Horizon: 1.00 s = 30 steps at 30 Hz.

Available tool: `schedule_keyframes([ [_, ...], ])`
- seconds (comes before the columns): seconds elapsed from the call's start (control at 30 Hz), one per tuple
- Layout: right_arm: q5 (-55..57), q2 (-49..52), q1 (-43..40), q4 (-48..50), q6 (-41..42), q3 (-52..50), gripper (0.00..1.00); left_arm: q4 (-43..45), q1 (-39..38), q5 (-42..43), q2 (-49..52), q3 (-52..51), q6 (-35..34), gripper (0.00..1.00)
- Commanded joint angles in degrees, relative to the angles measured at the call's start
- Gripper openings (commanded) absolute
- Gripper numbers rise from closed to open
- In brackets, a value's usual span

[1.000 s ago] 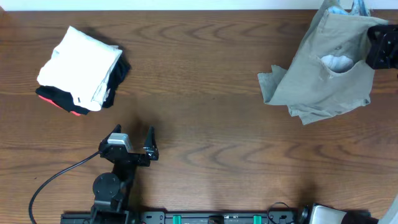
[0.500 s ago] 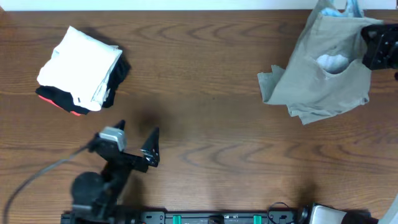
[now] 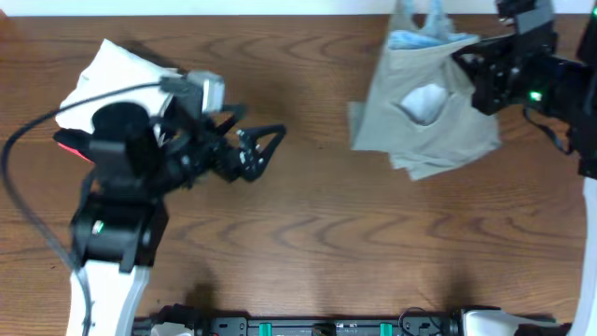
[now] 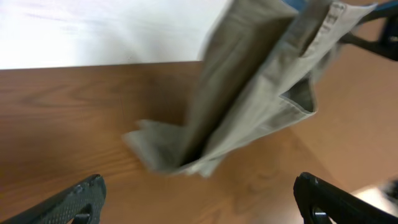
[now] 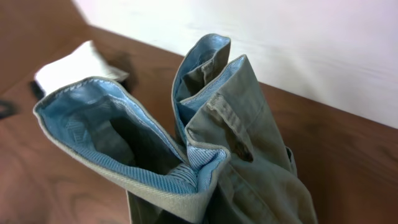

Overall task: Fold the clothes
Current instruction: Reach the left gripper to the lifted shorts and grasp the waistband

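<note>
Wood table: trousers hang from the clamped right gripper, dragged along the far edge toward centre, left gripper swings in wide open, folding not started.

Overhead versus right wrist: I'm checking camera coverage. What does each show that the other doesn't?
Only overhead: the left tool, open above the table, and the right tool shut on the trousers. Only right wrist: the fine stripes of the blue lining inside the waistband. Both: the khaki trousers, the white folded garment and the wooden table.
</note>
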Motion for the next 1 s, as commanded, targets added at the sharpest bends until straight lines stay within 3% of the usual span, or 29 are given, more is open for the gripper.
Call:
schedule_keyframes([
  [0.0,-3.5,0.8,3.2,0.4,0.0,1.4,0.01,3.1,-2.7,7.1,3.7,1.0,-3.3,0.98],
  [0.17,-3.5,2.3,6.6,0.0,0.0,1.4,0.01,9.0,-8.2,7.1,7.4,1.0,-3.3,1.0],
  [0.27,-3.5,3.3,8.4,-0.4,0.0,1.4,0.01,12.8,-11.0,7.1,8.0,1.0,-3.3,0.84],
  [0.37,-3.5,4.1,9.8,-0.9,0.0,1.4,0.01,15.4,-13.1,6.7,8.1,1.0,-3.3,0.78],
  [0.83,-3.6,4.8,12.4,-2.0,0.0,1.4,0.01,18.4,-13.7,6.4,8.1,1.0,-0.5,0.74],
  [0.97,-5.0,4.8,12.4,-2.0,0.0,1.4,0.01,19.0,-13.7,1.5,8.1,1.0,-0.5,0.74],
])
